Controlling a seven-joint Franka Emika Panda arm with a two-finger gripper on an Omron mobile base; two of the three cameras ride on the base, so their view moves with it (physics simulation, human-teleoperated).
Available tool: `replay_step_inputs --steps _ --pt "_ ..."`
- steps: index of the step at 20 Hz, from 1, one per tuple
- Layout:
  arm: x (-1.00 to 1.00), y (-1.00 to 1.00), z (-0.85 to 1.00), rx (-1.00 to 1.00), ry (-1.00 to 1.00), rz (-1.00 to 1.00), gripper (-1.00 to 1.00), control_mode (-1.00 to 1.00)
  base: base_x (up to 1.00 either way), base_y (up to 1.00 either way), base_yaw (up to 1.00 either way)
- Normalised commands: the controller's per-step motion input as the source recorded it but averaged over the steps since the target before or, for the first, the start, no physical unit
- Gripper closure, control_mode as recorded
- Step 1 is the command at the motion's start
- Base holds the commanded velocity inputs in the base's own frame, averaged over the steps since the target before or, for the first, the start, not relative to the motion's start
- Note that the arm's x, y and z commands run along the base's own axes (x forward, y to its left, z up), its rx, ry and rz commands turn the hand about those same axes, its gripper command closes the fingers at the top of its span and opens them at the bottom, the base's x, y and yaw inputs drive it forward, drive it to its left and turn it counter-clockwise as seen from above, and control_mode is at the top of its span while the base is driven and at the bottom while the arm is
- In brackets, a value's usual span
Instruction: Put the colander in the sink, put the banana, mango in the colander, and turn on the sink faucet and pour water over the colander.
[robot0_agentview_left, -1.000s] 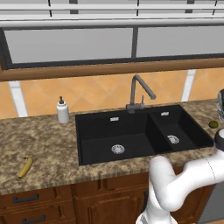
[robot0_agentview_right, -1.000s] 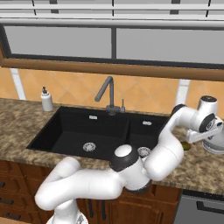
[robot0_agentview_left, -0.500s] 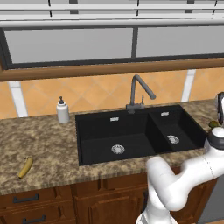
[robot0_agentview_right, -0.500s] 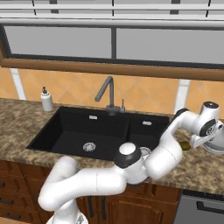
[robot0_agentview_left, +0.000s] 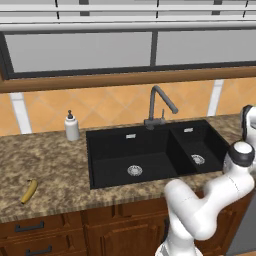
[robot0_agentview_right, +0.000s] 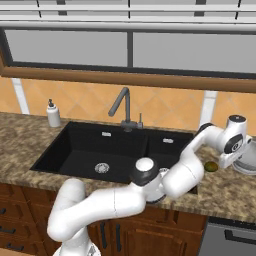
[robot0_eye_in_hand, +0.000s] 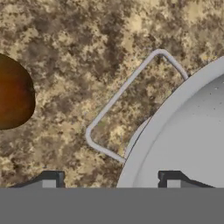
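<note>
The colander (robot0_eye_in_hand: 188, 144), a pale grey bowl with a thin wire handle (robot0_eye_in_hand: 118, 94), rests on the granite counter to the right of the sink (robot0_agentview_right: 70, 155). At the right edge of the right base view the colander (robot0_agentview_right: 248, 164) is partly behind my hand. My gripper (robot0_eye_in_hand: 109, 180) hovers low over it, open, with one fingertip (robot0_eye_in_hand: 170, 179) over the bowl and the other outside its rim. The mango (robot0_agentview_right: 212, 166) lies on the counter just left of the colander. The banana (robot0_agentview_left: 29, 191) lies far left on the counter. The faucet (robot0_agentview_right: 122, 107) stands behind the sink, with no water running.
A white soap dispenser (robot0_agentview_left: 72, 126) stands at the sink's back left corner. The sink has two basins, each with a silver drain (robot0_agentview_left: 134, 170). My arm arches across the front right of the sink. A tiled wall and a window ledge lie behind.
My hand has sunk a little lower over the colander. The fruit and the colander have not moved.
</note>
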Motion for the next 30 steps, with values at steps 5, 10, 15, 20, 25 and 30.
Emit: replay_step_inputs --steps 5,10,15,20,25,30 --pt "-0.16 0.3 -0.47 -0.14 -0.16 0.29 1.0 -1.0 0.0 0.0 0.0" --pt "-0.15 0.81 -0.65 -0.32 -0.36 0.59 1.0 -1.0 0.0 0.0 0.0" --pt "-0.3 0.78 -0.17 -0.41 -0.51 0.49 1.0 -1.0 0.0 0.0 0.0" --pt "-0.96 0.97 0.51 -0.43 -0.35 0.18 1.0 -1.0 0.0 0.0 0.0" --pt "-0.72 1.0 0.81 -0.32 0.02 0.01 1.0 -1.0 0.0 0.0 0.0" --pt "-0.2 1.0 0.55 -0.39 0.21 0.03 1.0 -1.0 0.0 0.0 0.0"
